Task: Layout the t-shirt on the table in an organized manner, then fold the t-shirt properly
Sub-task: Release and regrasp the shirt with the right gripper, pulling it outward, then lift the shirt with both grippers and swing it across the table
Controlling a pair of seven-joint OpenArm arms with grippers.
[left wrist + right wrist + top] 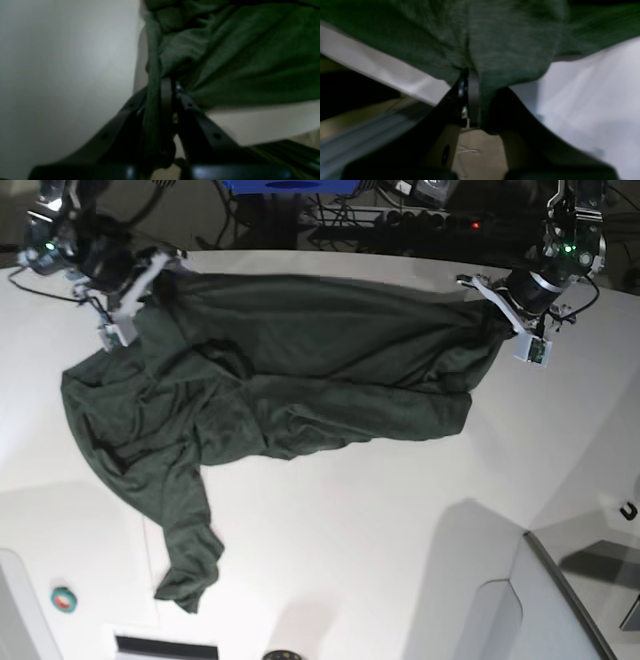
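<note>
Your left gripper [172, 87] is closed tight on the edge of the t-shirt [270, 380], up at about 2 o'clock on the table [400, 530], with its arm reaching in low from the far edge. Your right gripper [476, 100] pinches the cloth too, up at 10 o'clock. The shirt hangs stretched between them, and the rest lies crumpled toward 8 o'clock.
</note>
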